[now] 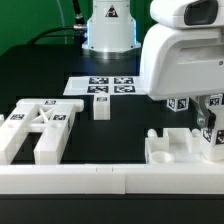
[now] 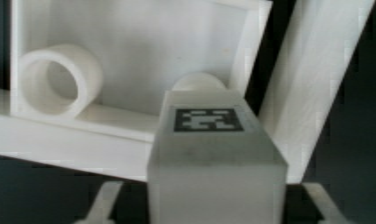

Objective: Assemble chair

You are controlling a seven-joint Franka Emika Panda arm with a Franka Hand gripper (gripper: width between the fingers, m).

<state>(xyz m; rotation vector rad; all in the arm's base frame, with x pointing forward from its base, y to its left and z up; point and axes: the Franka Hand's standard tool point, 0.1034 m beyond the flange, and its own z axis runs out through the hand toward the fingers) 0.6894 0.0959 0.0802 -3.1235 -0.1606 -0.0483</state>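
We see the arm (image 1: 185,50) reaching down at the exterior view's right, with its jaws lowered to the right end of the seat block (image 1: 168,150), which lies on the black surface (image 1: 130,125). A short bar (image 1: 206,137) with a black-and-white tag stands upright there, between the jaws. We cannot tell whether it is seated in the seat block or only beside it. In the wrist view the bar (image 2: 213,150) fills the middle, with its tag facing the camera. The jaws stand narrow and close in on its two sides, holding it as far as we can see. Behind the bar in that view is a white walled part with a round ring (image 2: 85,80) standing in it. We cannot say which part this is. At the exterior view's left, well apart from the seat block, a cluster of white tagged parts (image 1: 40,128) lies flat on the surface, side by side. The marker board (image 1: 100,86) lies farther back, near the arm's base. A small white block (image 1: 100,108) stands upright just in front of the marker board. A long white rail (image 1: 90,180) runs along the near edge of the surface, just in front of the parts and the seat block.
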